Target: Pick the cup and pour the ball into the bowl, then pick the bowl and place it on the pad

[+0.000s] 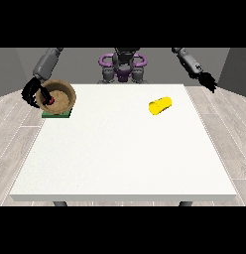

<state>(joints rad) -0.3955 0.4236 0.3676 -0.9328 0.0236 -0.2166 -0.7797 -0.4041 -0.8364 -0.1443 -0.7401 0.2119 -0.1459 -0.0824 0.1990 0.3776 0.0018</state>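
Front view: hand at the view's left (33, 92) curls around the bowl (59, 96), ball (49, 100) inside, over the green pad (56, 114) at the desk (125, 154) corner.

One front view, facing robot (123, 67), high across table (125, 149)

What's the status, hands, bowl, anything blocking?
Hand at the view's left curled on the bowl rim, other hand off-table, holding nothing. Bowl held tilted over green pad, ball inside. Yellow cup on its side, well clear.

Grey arms (45, 62) end in black robot hands; purple-ringed grey torso (122, 67).
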